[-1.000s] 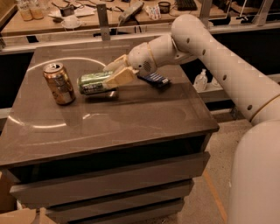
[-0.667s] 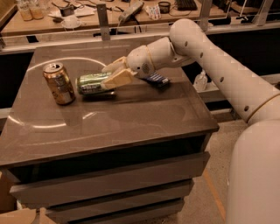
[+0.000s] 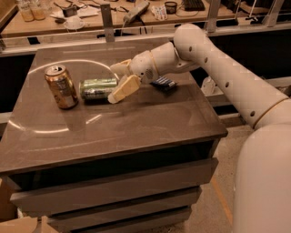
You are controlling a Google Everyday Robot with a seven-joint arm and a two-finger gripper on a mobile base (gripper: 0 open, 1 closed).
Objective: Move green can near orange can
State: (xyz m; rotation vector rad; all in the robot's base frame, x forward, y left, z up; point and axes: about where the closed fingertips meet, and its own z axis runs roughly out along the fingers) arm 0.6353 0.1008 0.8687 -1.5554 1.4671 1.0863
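Observation:
The green can (image 3: 95, 89) lies on its side on the dark table (image 3: 136, 123), its left end a short gap from the orange can (image 3: 61, 86), which stands upright at the table's left. My gripper (image 3: 114, 83) reaches in from the right and is open at the green can's right end. One cream finger (image 3: 123, 88) is just off the can's right end and the other finger (image 3: 120, 68) sits behind it.
A flat dark blue snack wrapper (image 3: 163, 83) lies on the table just right of my wrist. My arm (image 3: 218, 68) spans the table's right rear. A cluttered bench (image 3: 113, 13) stands behind a rail. The table's front edge drops to drawers.
My gripper has opened and let go of the green can. The orange can and wrapper have not moved.

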